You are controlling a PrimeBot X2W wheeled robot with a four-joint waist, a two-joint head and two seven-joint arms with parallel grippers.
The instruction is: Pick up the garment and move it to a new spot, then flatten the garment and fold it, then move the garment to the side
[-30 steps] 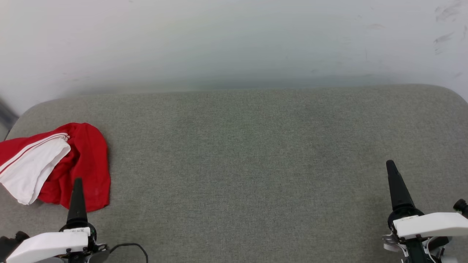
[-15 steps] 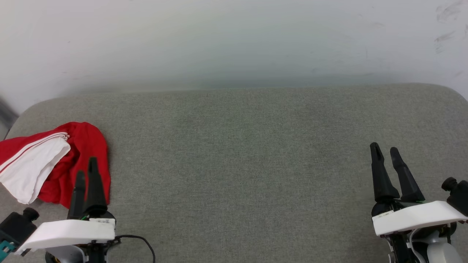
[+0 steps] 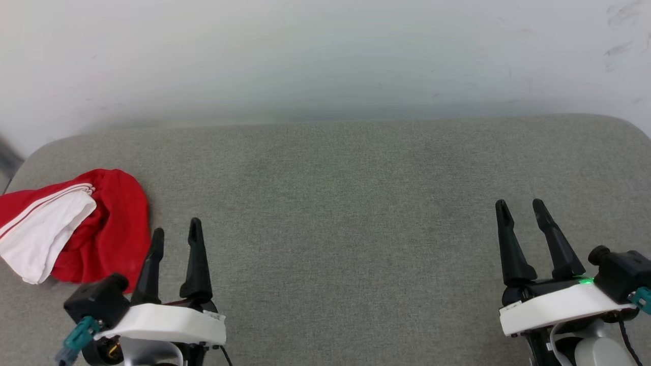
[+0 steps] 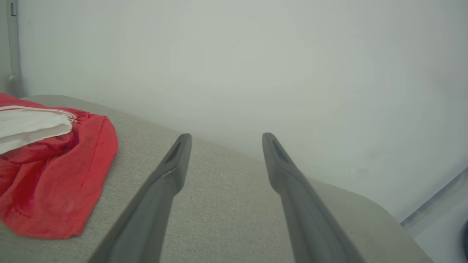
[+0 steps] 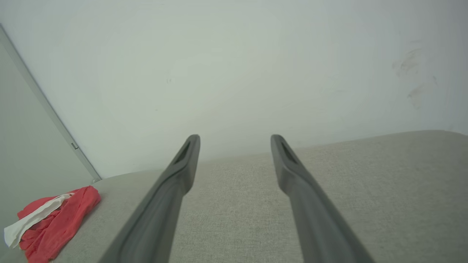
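Note:
The garment [image 3: 107, 223], red with a white sleeve folded over it, lies crumpled at the far left of the grey cushioned surface [image 3: 346, 203]. It also shows at the left of the left wrist view as the garment [image 4: 55, 175] and small at the lower left of the right wrist view as the garment [image 5: 55, 219]. My left gripper [image 3: 176, 230] is open just right of the garment's edge, with nothing between its fingers. Far to the right, my right gripper [image 3: 519, 204] is open and empty above bare fabric.
A pale wall [image 3: 325, 56] rises right behind the surface's rounded back edge. The surface's rounded corners fall away at the far left and far right. A dark cable [image 3: 224, 356] trails from my left wrist at the bottom.
Both grippers have turned so both fingers of each now show spread. The left gripper moved right, off the garment's edge; the right shifted slightly left. The garment has not moved.

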